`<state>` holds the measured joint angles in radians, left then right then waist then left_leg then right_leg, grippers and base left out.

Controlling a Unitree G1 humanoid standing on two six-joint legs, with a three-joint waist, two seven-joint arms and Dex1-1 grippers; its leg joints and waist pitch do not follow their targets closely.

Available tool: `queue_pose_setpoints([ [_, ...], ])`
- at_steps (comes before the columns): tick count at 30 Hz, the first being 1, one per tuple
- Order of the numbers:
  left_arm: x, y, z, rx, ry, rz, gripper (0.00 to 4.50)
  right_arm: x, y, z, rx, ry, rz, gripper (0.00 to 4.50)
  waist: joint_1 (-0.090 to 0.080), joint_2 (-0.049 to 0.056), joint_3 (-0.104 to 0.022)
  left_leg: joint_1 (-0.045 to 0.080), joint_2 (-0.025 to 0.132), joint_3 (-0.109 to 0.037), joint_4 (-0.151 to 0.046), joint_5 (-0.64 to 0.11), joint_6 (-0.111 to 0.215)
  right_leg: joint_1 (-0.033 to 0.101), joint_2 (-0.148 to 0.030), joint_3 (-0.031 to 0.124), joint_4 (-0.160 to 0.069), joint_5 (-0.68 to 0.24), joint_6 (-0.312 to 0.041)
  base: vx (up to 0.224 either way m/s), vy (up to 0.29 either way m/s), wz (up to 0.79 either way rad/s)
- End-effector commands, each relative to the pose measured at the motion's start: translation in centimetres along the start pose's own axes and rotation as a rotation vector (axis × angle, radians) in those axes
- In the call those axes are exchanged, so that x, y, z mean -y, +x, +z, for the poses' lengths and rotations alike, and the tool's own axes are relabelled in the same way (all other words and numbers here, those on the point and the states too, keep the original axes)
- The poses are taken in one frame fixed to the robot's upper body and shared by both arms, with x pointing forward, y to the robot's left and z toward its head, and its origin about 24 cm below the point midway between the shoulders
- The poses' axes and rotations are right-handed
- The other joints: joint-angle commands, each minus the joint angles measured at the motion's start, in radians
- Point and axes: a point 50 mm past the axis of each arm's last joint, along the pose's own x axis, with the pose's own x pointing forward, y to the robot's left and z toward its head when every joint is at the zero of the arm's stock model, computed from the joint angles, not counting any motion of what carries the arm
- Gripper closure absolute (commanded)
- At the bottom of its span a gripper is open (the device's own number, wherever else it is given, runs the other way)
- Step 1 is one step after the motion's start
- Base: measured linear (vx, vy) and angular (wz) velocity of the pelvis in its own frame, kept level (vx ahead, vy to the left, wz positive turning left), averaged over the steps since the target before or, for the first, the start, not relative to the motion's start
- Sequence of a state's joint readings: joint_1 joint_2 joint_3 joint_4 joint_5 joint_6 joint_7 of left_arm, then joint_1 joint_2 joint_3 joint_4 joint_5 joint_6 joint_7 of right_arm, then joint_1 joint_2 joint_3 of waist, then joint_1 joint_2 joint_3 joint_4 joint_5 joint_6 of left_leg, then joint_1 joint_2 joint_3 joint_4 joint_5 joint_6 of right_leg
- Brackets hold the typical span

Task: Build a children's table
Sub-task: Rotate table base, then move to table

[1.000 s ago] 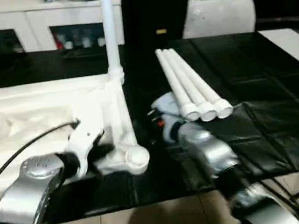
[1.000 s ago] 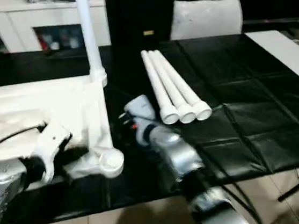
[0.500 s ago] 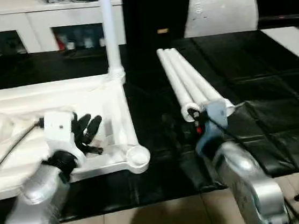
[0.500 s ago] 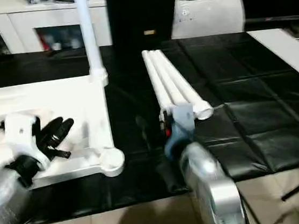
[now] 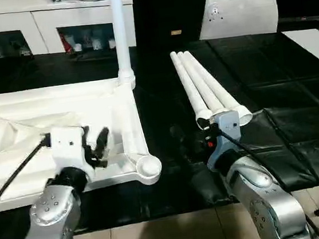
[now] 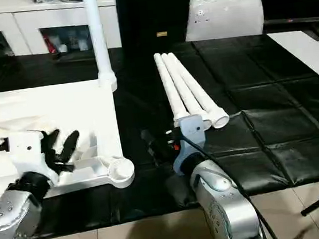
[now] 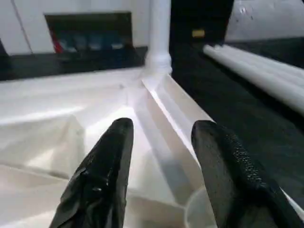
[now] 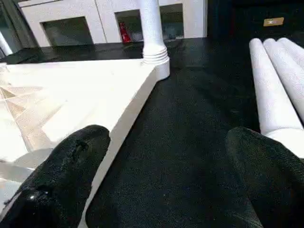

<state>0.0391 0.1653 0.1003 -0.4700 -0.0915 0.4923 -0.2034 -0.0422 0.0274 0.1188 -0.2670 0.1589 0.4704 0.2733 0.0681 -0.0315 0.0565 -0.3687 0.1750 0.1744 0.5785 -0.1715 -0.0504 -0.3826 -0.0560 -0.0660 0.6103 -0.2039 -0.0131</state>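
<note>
The table top lies upside down on the black work surface, ribbed underside up, and serves as the landmark here. Nearest the robot, the left gripper hovers over the top's near right part, just inside the rim; its two black fingers stand partly apart with nothing between them. Just to the right of it sits the near right corner socket, round and without a leg.

The right gripper hangs over the black surface just to the right of the top's right edge, jaws spread wide and holding nothing, between that edge and the loose legs.

Three loose legs lie side by side on the black surface, to the right of the top and apart from it, their wide ends toward the robot and their thin ends pointing away.

At the top's far right corner one fitted leg stands upright in its socket.

Beyond the top stands a white cabinet with dark openings, and farther right a white cushion-like bag.
</note>
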Motion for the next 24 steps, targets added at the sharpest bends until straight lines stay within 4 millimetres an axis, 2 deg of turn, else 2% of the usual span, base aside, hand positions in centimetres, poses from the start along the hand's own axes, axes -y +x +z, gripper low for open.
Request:
queue_pose_setpoints([
  [1, 0.0, 0.0, -0.2, 0.008, -0.01, 0.014, 1.83, -0.1, 0.2, 0.4, 0.017, -0.024, 0.015, 0.0, 0.003, 0.03, -0.047, 0.016, 0.054, -0.035, -0.079, -0.384, -0.052, 0.019, -0.079, 0.06, -0.097, -0.323, -0.059, 0.0, 0.0, 0.0],
  [3, -0.3, 0.0, 0.0, 0.023, -0.002, 0.031, 1.77, -0.3, 0.4, 0.7, 0.027, -0.032, 0.02, 0.0, 0.003, 0.034, -0.047, 0.016, 0.054, -0.036, -0.078, -0.386, -0.053, 0.02, -0.08, 0.06, -0.095, -0.323, -0.062, 0.0, 0.0, 0.0],
  [5, -0.5, 0.0, 0.2, 0.029, -0.003, 0.035, 1.54, -0.4, 0.5, 0.8, 0.02, -0.046, 0.022, 0.0, 0.002, 0.029, -0.047, 0.015, 0.054, -0.036, -0.078, -0.384, -0.052, 0.021, -0.078, 0.059, -0.096, -0.317, -0.062, 0.0, 0.0, 0.0],
  [6, -0.5, 0.0, 0.3, 0.031, -0.011, 0.03, 1.46, -0.5, 0.6, 0.8, 0.02, -0.045, 0.022, 0.0, 0.0, 0.033, -0.046, 0.021, 0.053, -0.036, -0.079, -0.414, -0.057, 0.022, -0.077, 0.058, -0.096, -0.337, -0.063, 0.0, 0.0, 0.0],
  [7, -0.6, 0.2, 0.4, 0.033, -0.015, 0.029, 1.41, -0.5, 0.7, 0.8, 0.02, -0.045, 0.018, 0.0, -0.001, 0.031, -0.044, 0.027, 0.053, -0.036, -0.08, -0.45, -0.06, 0.022, -0.077, 0.057, -0.098, -0.384, -0.056, 0.0, 0.0, 0.0],
  [8, -0.6, 0.2, 0.5, 0.042, -0.015, 0.042, 1.34, -0.4, 0.7, 0.8, 0.017, -0.052, 0.005, 0.0, 0.001, 0.03, -0.039, -0.042, 0.031, -0.079, -0.107, -0.482, -0.005, 0.082, -0.11, 0.008, -0.091, -0.487, -0.034, 0.0, 0.0, 0.0],
  [9, -0.6, 0.4, 0.5, 0.046, -0.013, 0.045, 1.22, -0.3, 0.7, 0.9, 0.028, -0.047, -0.011, 0.0, 0.004, 0.036, -0.037, -0.013, 0.022, -0.084, -0.089, -0.535, 0.015, 0.063, -0.126, -0.004, -0.119, -0.588, -0.031, -0.001, -0.007, 0.39],
  [10, -0.5, 0.4, 0.5, 0.048, -0.012, 0.046, 1.1, -0.2, 0.7, 1.0, 0.034, -0.036, -0.02, 0.0, -0.002, 0.037, -0.036, -0.018, 0.018, -0.093, -0.079, -0.536, 0.021, 0.078, -0.138, -0.013, -0.124, -0.647, -0.038, -0.001, -0.007, 0.39],
  [11, -0.4, 0.5, 0.5, 0.057, -0.024, 0.046, 1.03, 0.0, 0.7, 1.1, 0.041, -0.026, -0.037, 0.0, -0.017, 0.042, -0.028, 0.087, 0.038, -0.065, -0.04, -0.614, -0.02, 0.017, -0.108, -0.005, -0.166, -0.734, -0.041, -0.017, 0.001, 0.39],
  [12, -0.3, 0.6, 0.6, 0.062, -0.031, 0.047, 1.0, 0.1, 0.7, 1.2, 0.041, -0.026, -0.043, 0.0, -0.021, 0.043, -0.018, 0.08, 0.043, -0.068, -0.06, -0.67, -0.039, 0.045, -0.079, -0.026, -0.168, -0.727, -0.028, 0.0, 0.0, 0.0],
  [13, -0.2, 0.7, 0.6, 0.066, -0.031, 0.049, 0.98, 0.1, 0.8, 1.2, 0.035, -0.029, -0.038, 0.0, -0.019, 0.044, -0.007, 0.095, 0.053, -0.072, -0.071, -0.743, -0.049, 0.038, -0.068, -0.036, -0.168, -0.722, -0.019, 0.0, 0.0, 0.0],
  [14, -0.2, 0.8, 0.7, 0.067, -0.027, 0.049, 0.89, 0.1, 0.9, 1.2, 0.031, -0.032, -0.03, 0.0, -0.028, 0.054, -0.012, 0.099, 0.065, -0.085, -0.09, -0.818, -0.063, 0.059, -0.059, -0.035, -0.142, -0.632, -0.024, 0.066, 0.02, -0.04],
  [15, 0.2, 1.1, 0.9, 0.079, -0.017, 0.036, 0.65, 0.0, 1.4, 1.3, 0.038, -0.034, -0.008, 0.0, -0.029, 0.05, -0.011, 0.095, 0.071, -0.087, -0.108, -0.85, -0.069, 0.071, -0.06, -0.023, -0.123, -0.57, -0.039, 0.06, 0.017, -0.06],
  [16, 0.3, 1.2, 1.0, 0.081, -0.016, 0.033, 0.6, 0.0, 1.4, 1.2, 0.038, -0.037, -0.004, 0.0, -0.032, 0.044, -0.013, 0.094, 0.067, -0.085, -0.108, -0.843, -0.069, 0.074, -0.065, -0.018, -0.123, -0.565, -0.044, 0.06, 0.017, -0.06],
  [17, 0.4, 1.3, 1.1, 0.087, -0.009, 0.027, 0.6, -0.1, 1.6, 1.3, 0.037, -0.051, 0.004, 0.0, -0.032, 0.043, -0.023, 0.087, 0.053, -0.074, -0.095, -0.763, -0.06, 0.087, -0.087, -0.003, -0.134, -0.577, -0.064, 0.062, -0.006, -0.06],
  [18, 0.5, 1.4, 1.3, 0.091, -0.008, 0.025, 0.56, -0.1, 1.9, 1.3, 0.038, -0.051, 0.011, 0.0, -0.025, 0.033, -0.03, 0.063, 0.039, -0.056, -0.084, -0.618, -0.031, 0.108, -0.105, 0.016, -0.148, -0.605, -0.075, 0.091, -0.021, -0.05],
  [19, 0.5, 1.4, 1.3, 0.089, -0.016, 0.026, 0.48, -0.2, 2.1, 1.4, 0.039, -0.035, 0.013, 0.0, -0.019, 0.034, -0.035, 0.046, 0.035, -0.05, -0.083, -0.535, -0.015, 0.126, -0.108, 0.022, -0.148, -0.597, -0.078, 0.091, -0.021, -0.05],
  [20, 0.5, 1.4, 1.4, 0.091, -0.019, 0.03, 0.33, -0.4, 2.2, 1.6, 0.046, -0.046, 0.03, 0.0, -0.016, 0.034, -0.03, 0.04, 0.036, -0.045, -0.082, -0.5, -0.009, 0.125, -0.107, 0.021, -0.153, -0.624, -0.073, 0.093, -0.013, -0.05],
  [21, 0.4, 1.3, 1.7, 0.1, -0.028, 0.039, 0.23, -0.7, 2.4, 1.8, 0.04, -0.058, 0.052, 0.0, -0.013, 0.025, -0.04, 0.032, 0.039, -0.041, -0.079, -0.407, 0.0, 0.139, -0.102, 0.02, -0.15, -0.59, -0.074, 0.088, 0.005, -0.03],
  [22, 0.4, 1.3, 1.7, 0.1, -0.029, 0.04, 0.18, -0.7, 2.4, 1.9, 0.039, -0.061, 0.054, 0.0, -0.017, 0.024, -0.053, 0.042, 0.041, -0.039, -0.083, -0.346, 0.012, 0.14, -0.082, 0.016, -0.135, -0.469, -0.091, 0.088, 0.005, -0.03],
  [23, 0.4, 1.3, 1.8, 0.102, -0.034, 0.042, 0.18, -0.9, 2.4, 1.9, 0.035, -0.083, 0.069, 0.0, 0.002, -0.001, -0.051, -0.051, 0.01, -0.061, -0.07, -0.271, 0.092, 0.205, -0.108, -0.015, -0.146, -0.417, -0.071, 0.108, 0.019, 0.19],
  [24, 0.4, 1.1, 1.7, 0.102, -0.035, 0.044, 0.16, -0.9, 2.5, 1.9, 0.035, -0.091, 0.064, 0.0, 0.001, 0.027, -0.066, -0.039, 0.001, -0.064, -0.045, -0.165, 0.177, 0.213, -0.133, -0.039, -0.158, -0.337, -0.059, 0.131, 0.022, 0.51],
])
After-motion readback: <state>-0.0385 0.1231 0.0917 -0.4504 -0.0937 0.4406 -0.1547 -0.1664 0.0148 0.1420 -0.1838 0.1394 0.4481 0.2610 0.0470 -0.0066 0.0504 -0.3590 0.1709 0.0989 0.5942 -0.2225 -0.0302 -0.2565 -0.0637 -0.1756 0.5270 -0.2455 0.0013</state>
